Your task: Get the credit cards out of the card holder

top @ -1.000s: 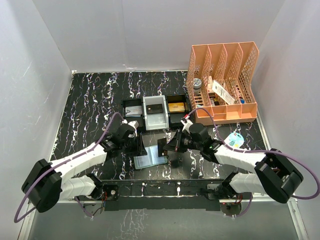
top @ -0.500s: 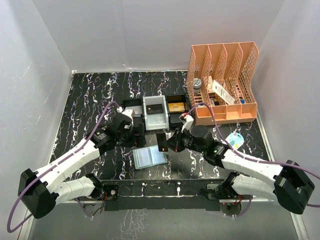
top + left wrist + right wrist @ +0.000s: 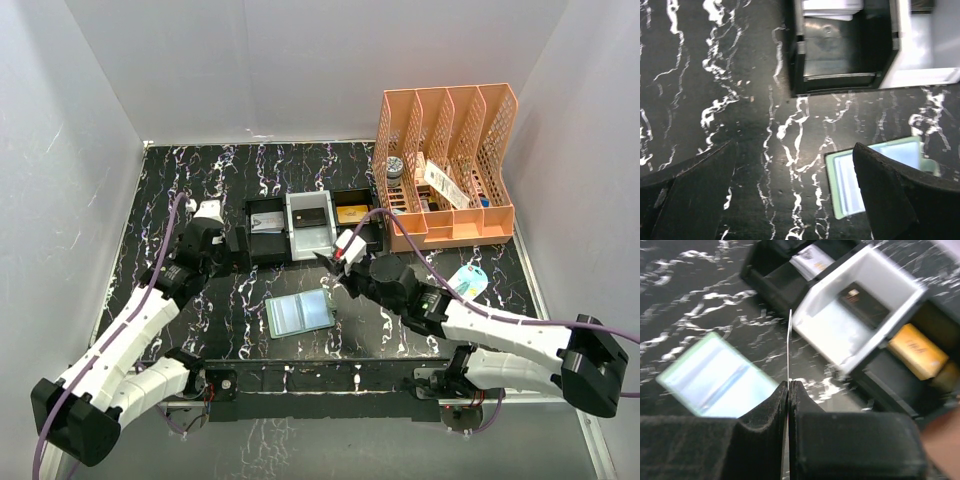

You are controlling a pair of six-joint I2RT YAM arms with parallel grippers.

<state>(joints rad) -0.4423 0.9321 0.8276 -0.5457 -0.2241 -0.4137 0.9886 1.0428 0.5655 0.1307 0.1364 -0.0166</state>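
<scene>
Lying where, the card holder (image 3: 300,314)? — Desk

Flat and open on the black marbled tabletop (image 3: 180,180), its pale blue-green inside facing up, between the two arms. One holder, no more. — Photographer

And the credit card (image 3: 789,340)? — Desk

One, seen edge-on, pinched in the right pincer (image 3: 789,385), whose jaws are closed on it above the tabletop, between the holder and the white tray (image 3: 310,240). — Photographer

The other arm? — Desk

Left pincer (image 3: 795,146) spread wide, gripping nothing, hanging near the left of the two black trays (image 3: 840,55). — Photographer

Trays in all? — Desk

Three in a row, black, white, black, with more cards (image 3: 312,216) in them. One orange file rack (image 3: 445,165) with four slots stands at the right. — Photographer
</scene>
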